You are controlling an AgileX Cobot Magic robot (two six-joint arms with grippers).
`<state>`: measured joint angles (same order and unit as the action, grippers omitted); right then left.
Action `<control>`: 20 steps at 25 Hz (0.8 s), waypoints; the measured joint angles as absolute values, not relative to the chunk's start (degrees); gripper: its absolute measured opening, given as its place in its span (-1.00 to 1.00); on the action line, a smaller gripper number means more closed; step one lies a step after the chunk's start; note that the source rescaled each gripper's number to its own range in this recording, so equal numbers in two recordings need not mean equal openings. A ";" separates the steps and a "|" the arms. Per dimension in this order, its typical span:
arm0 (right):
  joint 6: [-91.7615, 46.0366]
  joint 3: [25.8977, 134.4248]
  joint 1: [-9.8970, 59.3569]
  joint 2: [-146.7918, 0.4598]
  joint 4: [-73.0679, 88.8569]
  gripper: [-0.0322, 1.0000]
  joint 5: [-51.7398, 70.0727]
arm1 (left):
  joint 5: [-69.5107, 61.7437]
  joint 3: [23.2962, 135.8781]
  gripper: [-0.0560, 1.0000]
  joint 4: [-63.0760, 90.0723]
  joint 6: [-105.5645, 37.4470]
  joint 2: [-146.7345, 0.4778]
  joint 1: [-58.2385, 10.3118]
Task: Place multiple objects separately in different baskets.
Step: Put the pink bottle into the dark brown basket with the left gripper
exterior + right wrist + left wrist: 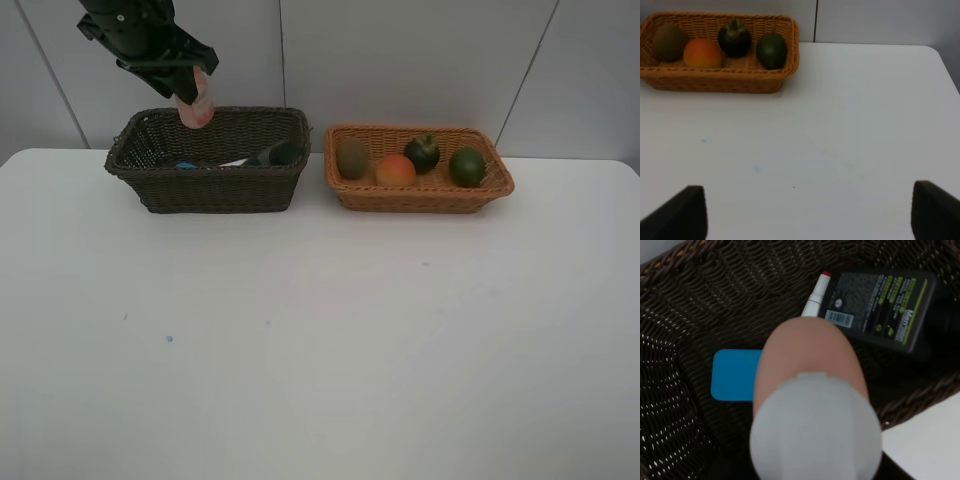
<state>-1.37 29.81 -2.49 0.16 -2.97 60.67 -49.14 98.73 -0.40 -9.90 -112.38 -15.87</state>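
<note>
White table (320, 350) against grey wall panels. Left claw (190, 95) is clamped on the pink bottle (197, 108) above the dark basket (210, 185)'s back-left corner; right claw (805, 212) gapes wide, holding nothing.

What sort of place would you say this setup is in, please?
Probably a lab or test bench: a bare white table against plain grey wall panels, with only two wicker baskets, one dark brown and one orange-tan, holding sorted items.

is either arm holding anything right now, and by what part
The left gripper holds the pink bottle by its upper end above the dark basket. The right gripper holds nothing.
</note>
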 joint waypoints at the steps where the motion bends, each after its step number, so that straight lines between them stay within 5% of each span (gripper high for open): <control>1: -1.37 29.81 -2.49 0.16 -2.97 0.97 60.67 | -49.20 99.59 -0.46 -0.45 -9.83 -113.77 -15.75; 20: -1.37 29.81 -2.49 0.16 -2.97 0.97 60.67 | -42.69 105.25 -0.46 -0.59 -5.83 -129.15 -12.77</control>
<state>-1.37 29.81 -2.49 0.16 -2.97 60.67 -42.69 105.25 -0.59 -5.83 -129.15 -12.77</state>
